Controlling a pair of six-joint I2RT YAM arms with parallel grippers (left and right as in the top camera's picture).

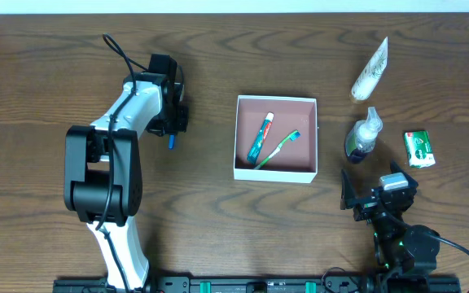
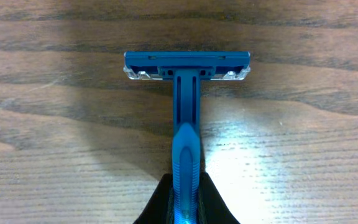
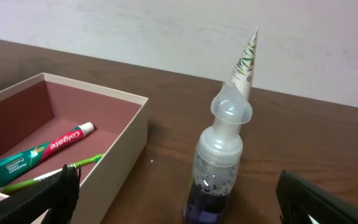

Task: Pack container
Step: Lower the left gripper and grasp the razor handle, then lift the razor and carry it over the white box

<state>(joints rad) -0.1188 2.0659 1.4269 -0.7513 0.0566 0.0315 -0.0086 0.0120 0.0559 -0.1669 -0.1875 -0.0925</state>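
Observation:
The container (image 1: 277, 172) is a shallow square box with white walls and a pinkish inside, at the table's middle; it also shows in the right wrist view (image 3: 129, 134). In it lie a toothpaste tube (image 1: 260, 136) and a green toothbrush (image 1: 279, 149). My left gripper (image 2: 185, 208) is shut on the handle of a blue razor (image 2: 186, 93), left of the box; the razor's tip shows in the overhead view (image 1: 170, 143). My right gripper (image 3: 176, 202) is open and empty, just in front of a clear bottle with dark purple liquid (image 3: 219, 168).
The bottle (image 1: 362, 138) stands right of the box. A white tube (image 1: 370, 71) lies at the back right. A small green packet (image 1: 419, 149) lies right of the bottle.

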